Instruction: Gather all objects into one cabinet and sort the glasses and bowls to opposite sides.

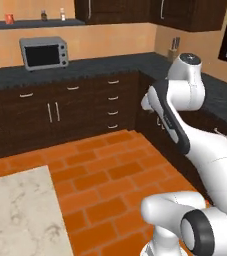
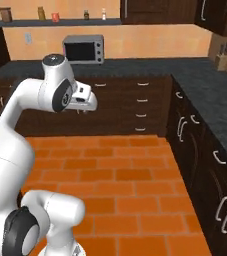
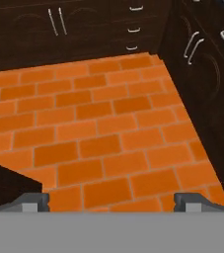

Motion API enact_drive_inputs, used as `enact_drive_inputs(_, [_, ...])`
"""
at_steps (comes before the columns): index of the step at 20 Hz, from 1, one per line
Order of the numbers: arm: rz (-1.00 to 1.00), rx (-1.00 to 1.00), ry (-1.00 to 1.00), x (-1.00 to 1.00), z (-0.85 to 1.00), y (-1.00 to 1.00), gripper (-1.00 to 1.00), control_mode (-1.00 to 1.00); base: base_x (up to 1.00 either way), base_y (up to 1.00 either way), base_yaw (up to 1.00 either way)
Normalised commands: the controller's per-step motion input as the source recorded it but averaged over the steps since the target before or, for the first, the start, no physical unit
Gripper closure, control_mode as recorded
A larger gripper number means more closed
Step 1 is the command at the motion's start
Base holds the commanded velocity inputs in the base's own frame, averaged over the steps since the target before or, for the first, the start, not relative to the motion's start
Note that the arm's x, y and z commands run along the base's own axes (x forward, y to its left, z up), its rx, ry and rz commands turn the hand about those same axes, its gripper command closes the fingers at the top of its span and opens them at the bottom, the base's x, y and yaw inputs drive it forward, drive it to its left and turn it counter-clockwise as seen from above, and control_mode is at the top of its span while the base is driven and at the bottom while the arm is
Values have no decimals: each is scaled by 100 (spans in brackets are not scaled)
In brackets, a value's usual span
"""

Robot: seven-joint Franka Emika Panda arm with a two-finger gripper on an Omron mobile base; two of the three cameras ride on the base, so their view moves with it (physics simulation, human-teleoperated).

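Observation:
My gripper [image 3: 112, 201] is open, its two fingertips [image 3: 32, 200] far apart with nothing between them. It hangs in the air above the orange tile floor [image 3: 98, 128], pointing down. In the right base view the gripper [image 2: 81, 110] sits under the white hand, in front of the lower cabinets. The dark brown wall cabinet [image 1: 115, 10] [image 2: 155, 10] hangs at the top with its doors shut and silver bar handles [image 1: 90, 7]. The bowls and the glasses are out of view.
A high shelf [image 1: 30, 23] carries small jars and a red item [image 1: 9, 19], too small to identify. A grey microwave [image 1: 44, 52] sits on the dark counter [image 1: 110, 64]. A knife block [image 1: 174, 47] stands in the corner. A marble island top [image 1: 15, 215] lies at lower left.

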Motion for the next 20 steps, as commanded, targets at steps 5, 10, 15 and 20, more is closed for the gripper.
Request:
enact_drive_inputs(5, [0,0,0,0,0,0,-100,100,22,-5,41])
enact_drive_inputs(10, [0,0,0,0,0,0,-100,100,95,-8,0])
enact_drive_inputs(15, [0,0,0,0,0,0,-100,100,100,-7,0])
enact_drive_inputs(20, [0,0,0,0,0,0,-100,100,100,-2,0])
